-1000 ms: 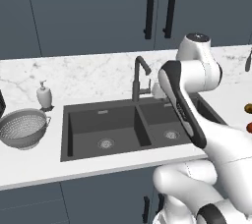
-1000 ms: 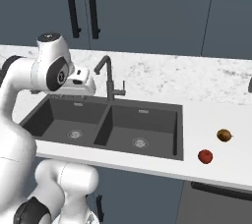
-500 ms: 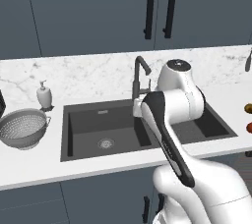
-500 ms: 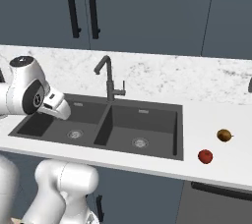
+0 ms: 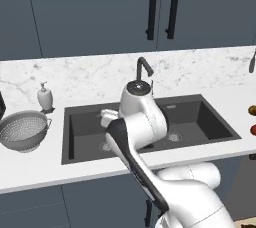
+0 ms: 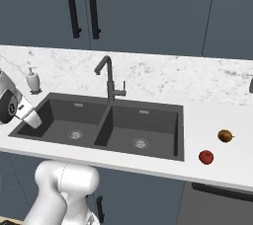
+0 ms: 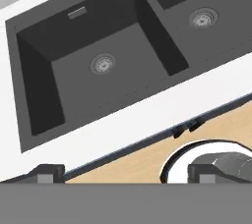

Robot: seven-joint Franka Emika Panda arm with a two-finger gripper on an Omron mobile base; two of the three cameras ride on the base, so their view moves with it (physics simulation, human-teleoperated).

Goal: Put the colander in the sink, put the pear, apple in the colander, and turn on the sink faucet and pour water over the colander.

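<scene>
My jaws stand wide apart with nothing between them, the gripper [image 7: 126, 176] looking down from above the near edge of the white marble desk [image 5: 90, 79] at the dark charcoal double-basin sink [image 7: 106, 41], both basins bare down to their silver drains. I judge I am at the very first step: reaching for the colander, nothing yet placed. The round silver-grey perforated metal colander [image 5: 23, 130] sits upright on the desk at the far left, just beside the sink's left rim and near the white soap dispenser [image 5: 45, 96]. Its bowl is open upward, rim level, one small handle showing on its right side. My next move calls for swinging the hand left past the sink edge, lining the jaws over the rim and closing on the thin wall. The small round red apple [image 6: 206, 157] and the yellowish-brown pear [image 6: 225, 135] wait on the desk right of the sink, near each other but apart. The slim dark grey faucet [image 6: 107, 78] stands behind the divider, untouched.
</scene>
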